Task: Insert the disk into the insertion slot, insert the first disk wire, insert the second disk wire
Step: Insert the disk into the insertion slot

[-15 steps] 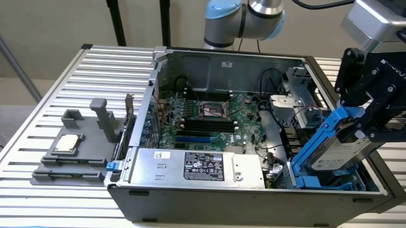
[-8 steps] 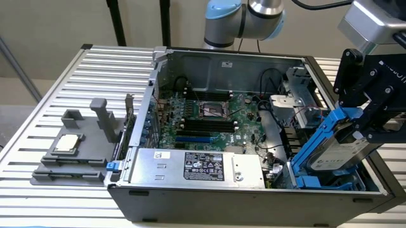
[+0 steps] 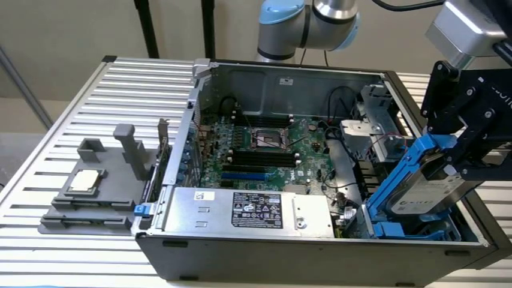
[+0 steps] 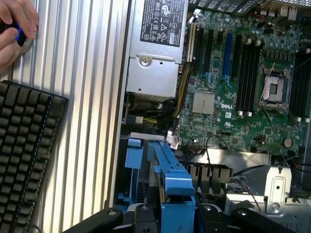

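Our gripper (image 3: 457, 161) is part open around the upper end of the disk (image 3: 425, 193), its black fingers on both sides of the blue frame. The disk is steeply tilted. Its upper end stands above the rim of the open case (image 3: 320, 255), and its lower end reaches down among the blue rails of the slot (image 3: 404, 231). It is not lying flat in the slot. The slot sits in the near corner of the case on the exterior view's right.

Just beside the slot, towards the exterior view's left, lies the power supply (image 3: 248, 210), a silver box with a black label. Behind it the motherboard (image 3: 256, 147) covers the floor of the case. The arm (image 3: 312, 24) rises behind the case.

The case rests on a slatted metal desk (image 3: 72, 102). On the exterior view's left, well apart from the disk, stands a grey fixture (image 3: 120, 156) with a chip (image 3: 86, 180) on it. In the wrist view we see a keyboard (image 4: 24, 155) on the desk and a person's hand (image 4: 17, 24) near it, over a small blue-lit thing.
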`<state>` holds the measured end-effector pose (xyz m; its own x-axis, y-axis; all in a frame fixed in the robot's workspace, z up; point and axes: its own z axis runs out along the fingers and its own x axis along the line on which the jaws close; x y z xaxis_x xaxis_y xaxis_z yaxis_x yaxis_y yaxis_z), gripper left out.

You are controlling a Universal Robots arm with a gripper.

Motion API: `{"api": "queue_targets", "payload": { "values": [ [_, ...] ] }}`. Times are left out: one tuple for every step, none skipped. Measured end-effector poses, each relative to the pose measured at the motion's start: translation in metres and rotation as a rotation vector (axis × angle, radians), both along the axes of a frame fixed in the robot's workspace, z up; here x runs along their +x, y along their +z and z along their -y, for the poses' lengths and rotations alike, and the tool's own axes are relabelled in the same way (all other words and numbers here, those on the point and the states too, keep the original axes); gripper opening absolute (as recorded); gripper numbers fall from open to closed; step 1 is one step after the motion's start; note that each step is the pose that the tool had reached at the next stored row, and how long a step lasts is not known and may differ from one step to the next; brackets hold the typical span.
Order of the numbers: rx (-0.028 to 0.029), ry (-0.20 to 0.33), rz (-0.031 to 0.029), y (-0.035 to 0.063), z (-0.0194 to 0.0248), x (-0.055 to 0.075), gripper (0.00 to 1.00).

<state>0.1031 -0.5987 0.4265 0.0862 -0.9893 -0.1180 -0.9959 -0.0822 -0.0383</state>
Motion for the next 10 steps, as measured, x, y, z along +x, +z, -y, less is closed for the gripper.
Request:
{"api": "queue_targets", "payload": {
  "values": [
    [0.0002,0.0,0.0,0.0,0.0002,0.0,0.33],
    [0.0006,-0.001,0.0,0.0,0.0004,0.0,0.33],
    [0.001,-0.001,0.0,0.0,0.0006,0.0,0.33],
    [0.0013,-0.001,0.0,0.0,0.0008,0.0,0.33],
    [0.0016,-0.001,0.0,0.0,0.001,0.0,0.33],
    [0.0017,-0.002,0.0,0.0,0.0011,0.0,0.33],
    [0.0018,-0.002,0.0,0.0,0.0012,0.0,0.33],
    [0.0024,-0.002,0.0004,-0.0001,0.0012,0.0001,0.33],
    [0.0048,-0.001,0.0011,-0.001,0.0012,0.0006,0.33],
    [0.0041,-0.001,0.0003,-0.0011,0.0015,0.0005,0.35]
  ]
}}
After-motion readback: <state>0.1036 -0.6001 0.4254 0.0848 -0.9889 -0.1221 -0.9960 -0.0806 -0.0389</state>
